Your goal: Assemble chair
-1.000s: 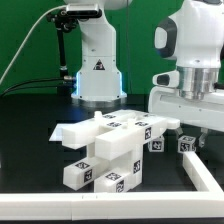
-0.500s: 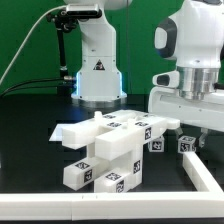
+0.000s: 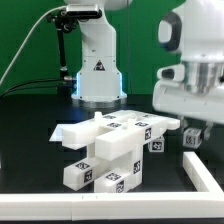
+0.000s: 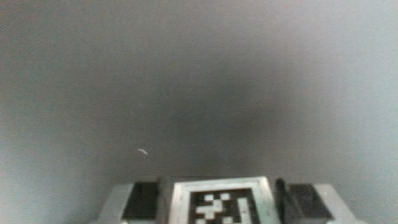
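Observation:
A cluster of white tagged chair pieces [image 3: 110, 142], slabs and blocky bars, lies stacked in the middle of the black table. One small tagged cube [image 3: 155, 146] sits by the cluster on the exterior view's right. My gripper [image 3: 193, 130] hangs further to that side, blurred by motion, shut on a second small tagged cube [image 3: 191, 139] just above the table. In the wrist view that cube's tag [image 4: 224, 204] sits between the two fingers of my gripper [image 4: 222, 212], with only a grey blur beyond it.
A white robot base [image 3: 98, 78] stands behind the pieces in front of a green backdrop. A long white rail [image 3: 60, 208] runs along the front edge, and another rail piece [image 3: 206, 175] lies at the exterior view's right.
My arm has shifted up and slightly to the exterior view's right, and the cube in its fingers has risen off the table. The stacked pieces have not moved.

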Controlling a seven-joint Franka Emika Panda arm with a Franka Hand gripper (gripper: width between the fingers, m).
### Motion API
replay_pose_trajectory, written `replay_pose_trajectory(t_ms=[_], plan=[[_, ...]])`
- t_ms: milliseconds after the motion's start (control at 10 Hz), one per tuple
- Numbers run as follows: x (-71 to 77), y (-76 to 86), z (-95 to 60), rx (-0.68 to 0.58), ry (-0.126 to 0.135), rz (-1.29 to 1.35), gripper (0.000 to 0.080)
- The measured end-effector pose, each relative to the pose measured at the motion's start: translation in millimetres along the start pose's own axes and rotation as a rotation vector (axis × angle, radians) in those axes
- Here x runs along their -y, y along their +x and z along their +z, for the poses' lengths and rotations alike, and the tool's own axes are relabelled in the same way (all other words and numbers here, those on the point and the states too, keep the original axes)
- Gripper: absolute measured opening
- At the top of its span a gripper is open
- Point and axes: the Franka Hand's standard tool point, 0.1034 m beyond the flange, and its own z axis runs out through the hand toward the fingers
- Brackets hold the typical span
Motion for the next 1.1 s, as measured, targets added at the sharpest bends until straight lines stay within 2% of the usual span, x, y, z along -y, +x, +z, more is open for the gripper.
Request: replay_pose_trajectory(t_ms=[100,200,300,400,500,600,700,1000,1100], plan=[[-3.5,2.8,-21.6,0.020,0.008,-0.006,0.0284],[-7.8,12.1,-42.7,0.034,0.020,-0.038,0.0284],[-12.8,27.4,-63.0,0.041,0.039,-0.079,0.0284],[-20.6,50.9,-73.3,0.028,0.057,-0.116,0.0284],[-25.0,69.8,-74.5,0.013,0.059,-0.143,0.0284],[-24.8,74.1,-68.9,0.011,0.048,-0.140,0.0284],[-23.1,70.4,-69.3,0.012,0.049,-0.147,0.0284],[-25.2,73.2,-68.9,0.012,0.048,-0.149,0.0284],[-32.8,85.6,-72.1,0.004,0.050,-0.212,0.0284]])
